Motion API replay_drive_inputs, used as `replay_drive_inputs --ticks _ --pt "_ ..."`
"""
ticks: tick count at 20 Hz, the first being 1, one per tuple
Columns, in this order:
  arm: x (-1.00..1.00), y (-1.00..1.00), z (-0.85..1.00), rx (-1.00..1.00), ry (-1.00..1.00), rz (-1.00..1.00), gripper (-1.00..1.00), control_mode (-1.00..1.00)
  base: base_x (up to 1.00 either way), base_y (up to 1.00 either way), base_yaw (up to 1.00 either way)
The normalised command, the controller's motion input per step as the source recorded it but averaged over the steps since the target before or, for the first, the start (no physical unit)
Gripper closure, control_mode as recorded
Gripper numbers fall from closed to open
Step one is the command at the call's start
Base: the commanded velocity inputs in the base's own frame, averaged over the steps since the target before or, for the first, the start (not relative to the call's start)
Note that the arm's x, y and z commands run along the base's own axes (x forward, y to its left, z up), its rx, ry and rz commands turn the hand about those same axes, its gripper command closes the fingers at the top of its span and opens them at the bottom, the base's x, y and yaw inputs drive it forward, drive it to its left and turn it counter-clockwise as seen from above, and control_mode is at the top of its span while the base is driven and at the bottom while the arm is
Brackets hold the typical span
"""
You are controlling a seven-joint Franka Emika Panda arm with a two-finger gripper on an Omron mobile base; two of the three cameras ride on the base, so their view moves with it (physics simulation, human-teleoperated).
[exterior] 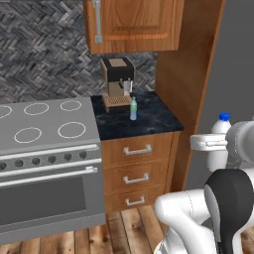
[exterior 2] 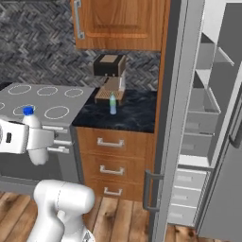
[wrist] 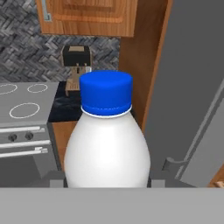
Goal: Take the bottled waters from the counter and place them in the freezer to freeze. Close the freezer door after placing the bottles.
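One white bottle (wrist: 107, 144) sits gripped in the pincer (exterior 2: 49, 141), upright.

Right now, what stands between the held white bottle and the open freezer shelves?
In the right base view, the open freezer door stands edge-on between the white bottle in the gripper and the freezer shelves.

White bottle (wrist: 107, 148) between pincer fingers; base visible
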Motion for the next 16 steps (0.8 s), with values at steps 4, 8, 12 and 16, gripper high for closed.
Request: replay_drive_inputs --ticks 4,8,12,16 --pt "0.0 0.0 0.0 0.0 0.0 0.0 1.0 1.0 -0.58 -0.17 0.0" --pt "0.0 0.0 0.0 0.0 0.0 0.0 1.0 1.0 -0.37 -0.13 0.0" --pt "0.0 0.0 0.0 0.0 0.0 0.0 1.0 1.0 -0.49 -0.33 0.0" --pt "0.0 0.0 0.0 0.0 0.0 0.0 1.0 1.0 -0.42 -0.44 0.0"
